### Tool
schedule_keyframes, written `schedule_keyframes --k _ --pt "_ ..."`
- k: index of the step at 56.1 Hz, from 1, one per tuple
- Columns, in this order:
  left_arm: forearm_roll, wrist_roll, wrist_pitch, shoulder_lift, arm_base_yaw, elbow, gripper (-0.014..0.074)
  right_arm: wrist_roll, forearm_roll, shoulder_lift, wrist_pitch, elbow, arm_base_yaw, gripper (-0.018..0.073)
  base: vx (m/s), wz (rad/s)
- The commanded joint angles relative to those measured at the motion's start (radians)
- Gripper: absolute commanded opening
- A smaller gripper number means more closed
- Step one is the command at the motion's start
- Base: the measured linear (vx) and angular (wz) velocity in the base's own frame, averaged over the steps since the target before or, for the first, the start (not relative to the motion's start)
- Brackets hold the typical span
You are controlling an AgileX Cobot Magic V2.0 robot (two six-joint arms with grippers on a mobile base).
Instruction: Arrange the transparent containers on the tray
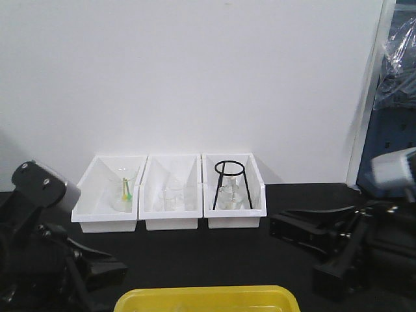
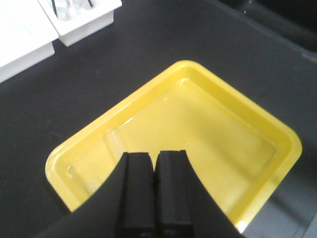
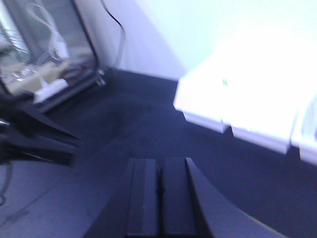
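2 closed fingers [image 2: 154,171], yellow tray [image 2: 277,131].

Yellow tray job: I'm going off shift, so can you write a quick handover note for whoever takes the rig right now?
Left gripper: shut, empty, above the shallow yellow plastic tray.
Right gripper: shut, empty, over the black tabletop.
Tray holds clear tubes. Three white plastic bins at the wall hold clear glassware.
Done: tubes laid on the tray. Left: only draw the arms back.
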Motion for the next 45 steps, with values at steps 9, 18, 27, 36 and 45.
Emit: schedule_keyframes --k 9,18,27,36,45 --pt "-0.105 0.099 -0.233 -0.232 -0.006 0.206 -0.0001 -0.077 -0.020 -0.247 0.075 0.105 -0.005 -0.0013 0.00 0.00" --pt "-0.150 0.150 -0.257 -0.417 -0.006 0.346 -0.0001 -0.080 -0.020 -0.368 0.206 0.209 -0.005 -0.0013 0.00 0.00" --pt "-0.147 0.150 -0.271 -0.530 -0.006 0.403 -0.0001 -0.080 -0.020 -0.406 0.275 0.241 -0.005 -0.0013 0.00 0.00" --pt "-0.148 0.149 -0.256 -0.559 -0.006 0.407 -0.0001 -0.080 -0.020 -0.406 0.278 0.241 -0.005 -0.0013 0.00 0.00" --pt "-0.148 0.149 -0.255 -0.559 -0.006 0.407 -0.0001 -0.080 -0.019 -0.406 0.278 0.241 -0.005 -0.0013 0.00 0.00"
